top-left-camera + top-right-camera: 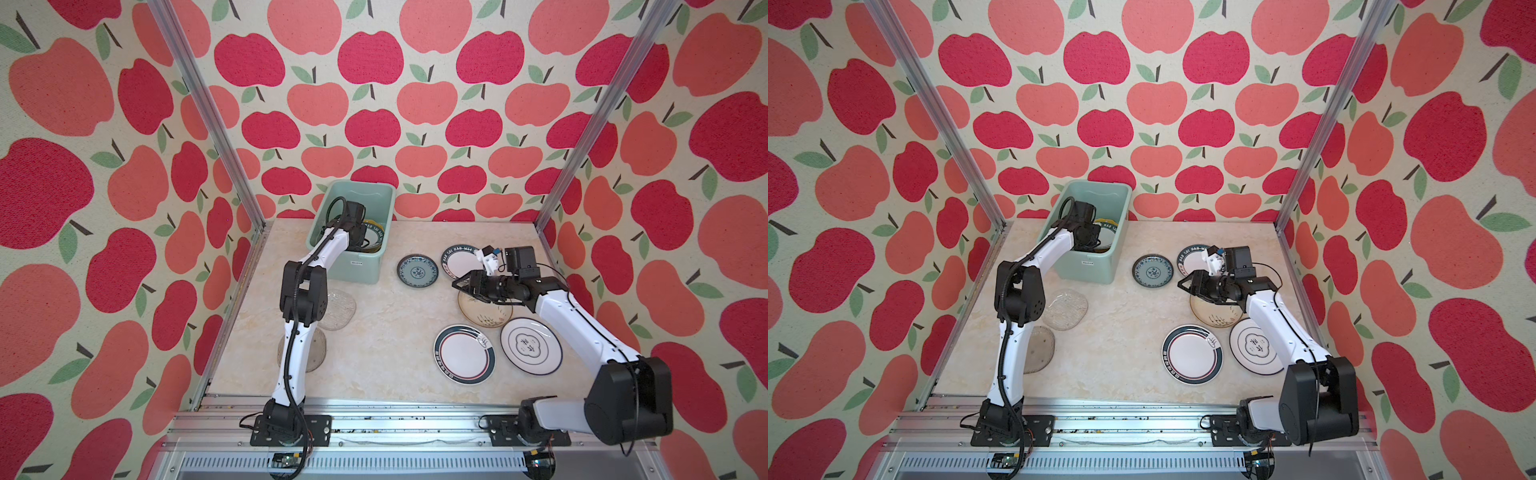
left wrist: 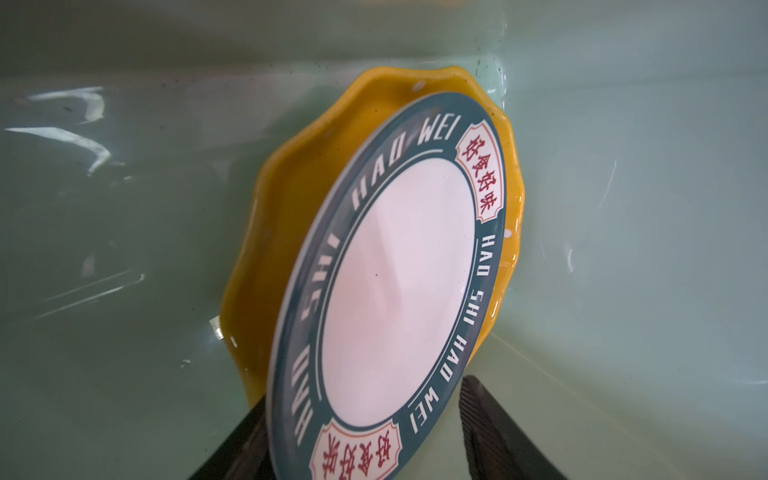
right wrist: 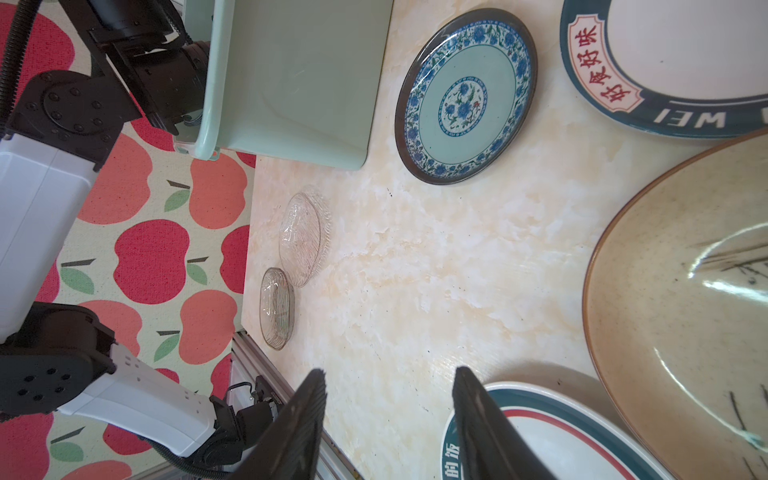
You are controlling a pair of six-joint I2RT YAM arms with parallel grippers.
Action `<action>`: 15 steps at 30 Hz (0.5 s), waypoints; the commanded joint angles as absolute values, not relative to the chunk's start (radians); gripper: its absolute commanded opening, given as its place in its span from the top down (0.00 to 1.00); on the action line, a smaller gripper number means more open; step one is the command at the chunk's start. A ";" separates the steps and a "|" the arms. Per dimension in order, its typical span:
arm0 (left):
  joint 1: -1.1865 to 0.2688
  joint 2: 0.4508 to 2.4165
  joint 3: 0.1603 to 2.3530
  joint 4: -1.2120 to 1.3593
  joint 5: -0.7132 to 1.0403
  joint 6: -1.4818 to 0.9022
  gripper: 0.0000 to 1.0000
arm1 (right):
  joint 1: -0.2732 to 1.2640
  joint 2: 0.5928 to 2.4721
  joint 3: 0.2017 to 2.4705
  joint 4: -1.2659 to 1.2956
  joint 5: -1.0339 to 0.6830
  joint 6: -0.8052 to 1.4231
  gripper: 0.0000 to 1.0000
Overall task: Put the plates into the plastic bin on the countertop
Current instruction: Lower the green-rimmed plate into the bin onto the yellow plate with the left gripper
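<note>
Apple-print walls are closing in the beige countertop [image 1: 374, 357], and you are working it from both sides. Farthest left, a big glass plate [image 3: 300, 239] and a small glass plate [image 3: 277, 307] are lying just beside each other. The right wrist view is giving you both whole, while in both top views the left arm is covering part of them. Past them, the bin [image 1: 353, 270] is sitting at the back, and the left gripper [image 2: 365, 388] is reaching down into it. Only the left wrist view is showing what matters there: the jaws are standing apart, one on each side of the lettered plate [image 2: 399, 266]. That plate is leaning tilted on the yellow plate [image 2: 291, 199] in a corner of the bin, not lying flat. Pulling out at an angle could hook its rim on a finger and drag or flip it, so a straight lift is probably your safest exit. Moving right, the blue plate [image 1: 417, 271] is lying alone, then four more are crowding together, the cream plate [image 1: 484, 316] among them. The right gripper [image 3: 388, 374] is hovering near it, jaws apart, with only bare countertop between them. A low sideways approach there could shove one dish into its neighbour.
</note>
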State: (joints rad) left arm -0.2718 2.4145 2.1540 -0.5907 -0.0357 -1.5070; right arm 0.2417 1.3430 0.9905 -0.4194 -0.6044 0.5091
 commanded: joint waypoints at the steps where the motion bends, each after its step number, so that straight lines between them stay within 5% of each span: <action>1: -0.247 2.455 2.221 -0.686 -0.019 -1.483 0.27 | 0.233 1.329 1.020 -0.422 -0.626 0.502 0.48; 15: -0.227 2.491 2.356 -0.897 0.032 -1.419 0.04 | 0.232 1.322 1.035 -0.416 -0.620 0.534 0.48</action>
